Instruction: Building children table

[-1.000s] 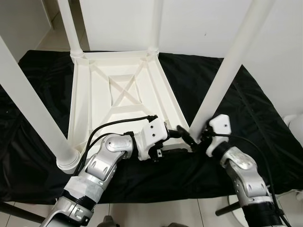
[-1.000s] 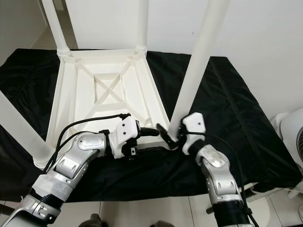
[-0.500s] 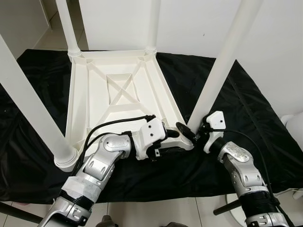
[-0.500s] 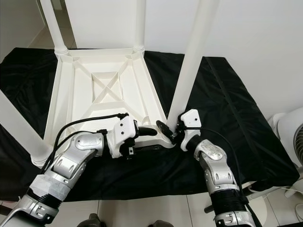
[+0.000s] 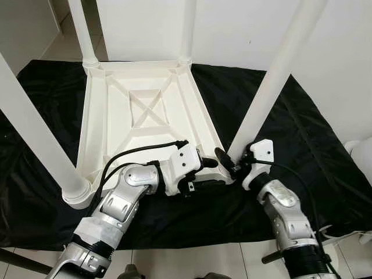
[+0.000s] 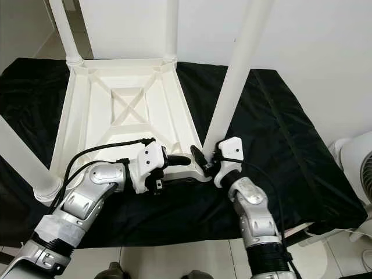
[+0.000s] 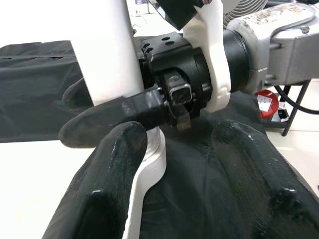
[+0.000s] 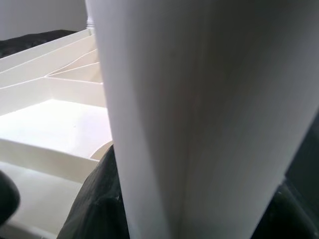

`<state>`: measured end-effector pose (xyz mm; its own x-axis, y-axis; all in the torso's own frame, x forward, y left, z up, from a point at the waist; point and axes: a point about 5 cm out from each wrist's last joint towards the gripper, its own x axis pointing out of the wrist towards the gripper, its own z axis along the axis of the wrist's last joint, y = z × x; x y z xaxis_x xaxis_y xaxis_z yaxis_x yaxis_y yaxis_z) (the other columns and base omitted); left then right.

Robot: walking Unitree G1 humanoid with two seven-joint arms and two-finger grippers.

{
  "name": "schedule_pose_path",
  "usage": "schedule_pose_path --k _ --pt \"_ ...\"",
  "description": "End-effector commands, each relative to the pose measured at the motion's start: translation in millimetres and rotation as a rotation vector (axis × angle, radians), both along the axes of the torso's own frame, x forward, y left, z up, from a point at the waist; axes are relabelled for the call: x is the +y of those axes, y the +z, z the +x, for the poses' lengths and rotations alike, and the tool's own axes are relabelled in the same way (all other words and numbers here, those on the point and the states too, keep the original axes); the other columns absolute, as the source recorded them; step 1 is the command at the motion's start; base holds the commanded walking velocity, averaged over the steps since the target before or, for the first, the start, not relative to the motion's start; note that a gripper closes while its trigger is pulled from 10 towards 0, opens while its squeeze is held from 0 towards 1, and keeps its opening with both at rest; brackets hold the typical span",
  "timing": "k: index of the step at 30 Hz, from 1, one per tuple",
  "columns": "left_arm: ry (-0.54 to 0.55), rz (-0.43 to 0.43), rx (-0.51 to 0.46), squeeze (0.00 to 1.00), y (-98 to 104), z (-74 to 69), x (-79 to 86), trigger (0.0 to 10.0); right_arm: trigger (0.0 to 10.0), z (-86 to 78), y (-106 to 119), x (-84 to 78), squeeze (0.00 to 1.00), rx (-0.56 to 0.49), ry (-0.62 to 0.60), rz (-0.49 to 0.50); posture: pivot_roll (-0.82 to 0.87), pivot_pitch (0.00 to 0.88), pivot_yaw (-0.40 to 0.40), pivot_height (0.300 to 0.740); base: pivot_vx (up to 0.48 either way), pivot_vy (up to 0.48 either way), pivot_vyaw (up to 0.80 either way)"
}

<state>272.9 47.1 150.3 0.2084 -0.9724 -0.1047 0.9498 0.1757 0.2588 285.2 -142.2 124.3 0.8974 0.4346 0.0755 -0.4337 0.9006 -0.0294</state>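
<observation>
A white children's table (image 5: 200, 110) lies upside down on a black cloth, its four legs pointing up. My right gripper (image 5: 232, 165) is shut around the base of the near right leg (image 5: 273, 81), where it meets the table's corner; one black finger (image 7: 114, 115) crosses the leg's front. In the right wrist view the leg (image 8: 199, 114) is pressed close between the fingers. My left gripper (image 5: 208, 173) straddles the table's near rim (image 7: 145, 181) beside that corner. One finger lies on the frame, the other on the cloth outside, with a gap beside the rim.
The black cloth (image 5: 290, 122) covers a raised worktop under the table. The near left leg (image 5: 35, 133) rises close to my left arm. A white fan (image 6: 357, 168) stands at the right, past the cloth. A white wall runs behind, with pale tiles along the cloth's near edge.
My right arm has pushed in toward the near right leg's base, and its finger now wraps closer round the leg. The left gripper has stayed at the rim. The camera shifted slightly.
</observation>
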Motion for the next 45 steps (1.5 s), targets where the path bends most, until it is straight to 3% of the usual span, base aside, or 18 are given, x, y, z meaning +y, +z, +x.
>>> schedule_pose_path --k 1,9,12,16,18,20,24,25,31,32,42,45 --pt "0.079 -0.011 -0.019 0.0 -0.2 4.8 1.4 10.0 10.0 2.3 12.0 2.0 0.0 -0.049 -0.043 0.023 0.01 0.0 -0.046 0.74 0.0 0.0 0.0" --pt "0.121 -0.021 -0.03 0.0 1.7 9.3 0.4 10.0 10.0 0.8 13.3 12.0 0.0 -0.051 -0.229 0.031 0.01 0.001 -0.039 0.74 0.0 0.0 0.0" --pt "0.178 -0.028 -0.04 0.0 3.5 15.9 2.4 10.0 10.0 -4.2 9.2 13.2 0.0 -0.017 -0.458 0.035 0.01 0.01 -0.038 0.74 0.0 0.0 0.0" --pt "0.191 -0.027 -0.04 0.0 3.2 17.6 2.9 10.0 10.0 -5.3 7.8 14.1 0.0 -0.007 -0.503 0.031 0.01 0.01 -0.038 0.74 0.0 0.0 0.0" --pt "0.24 -0.035 -0.043 0.0 4.8 23.2 2.0 10.0 10.0 -7.0 4.5 24.6 0.0 0.013 -0.559 0.031 0.0 0.016 -0.035 0.74 0.0 0.0 0.0" --pt "0.24 -0.035 -0.043 0.0 4.8 23.2 2.0 10.0 10.0 -7.0 4.5 24.6 0.0 0.013 -0.559 0.031 0.0 0.016 -0.035 0.74 0.0 0.0 0.0" --pt "0.347 -0.049 -0.054 0.0 7.8 35.4 5.3 10.0 10.0 -10.2 9.7 33.7 0.0 -0.02 -0.522 0.051 -0.01 0.019 -0.029 0.74 0.0 0.0 0.0" --pt "0.379 -0.049 -0.058 0.0 8.6 39.4 7.0 10.0 10.0 -11.5 10.1 30.9 1.0 -0.024 -0.524 0.058 -0.01 0.022 -0.027 0.74 0.0 0.0 0.0" --pt "0.407 -0.05 -0.057 0.0 10.2 43.4 8.7 10.0 10.0 -14.9 9.8 25.8 1.0 -0.029 -0.532 0.051 -0.01 0.029 -0.023 0.74 0.0 0.0 0.0" --pt "0.404 -0.053 -0.05 0.0 10.3 43.1 8.8 10.0 10.0 -17.7 10.3 24.8 0.0 -0.043 -0.518 0.036 -0.01 0.031 -0.022 0.74 0.0 0.0 0.0" --pt "0.376 -0.042 -0.037 0.0 6.2 38.3 11.1 10.0 10.0 -39.1 7.9 24.3 0.0 -0.066 -0.437 0.012 -0.01 0.038 -0.02 0.74 0.0 0.0 0.0" --pt "0.404 -0.036 -0.042 0.0 6.9 42.2 18.8 10.0 10.0 -46.3 5.1 22.7 0.0 -0.053 -0.407 0.019 -0.01 0.036 -0.02 0.74 0.0 0.0 0.0"
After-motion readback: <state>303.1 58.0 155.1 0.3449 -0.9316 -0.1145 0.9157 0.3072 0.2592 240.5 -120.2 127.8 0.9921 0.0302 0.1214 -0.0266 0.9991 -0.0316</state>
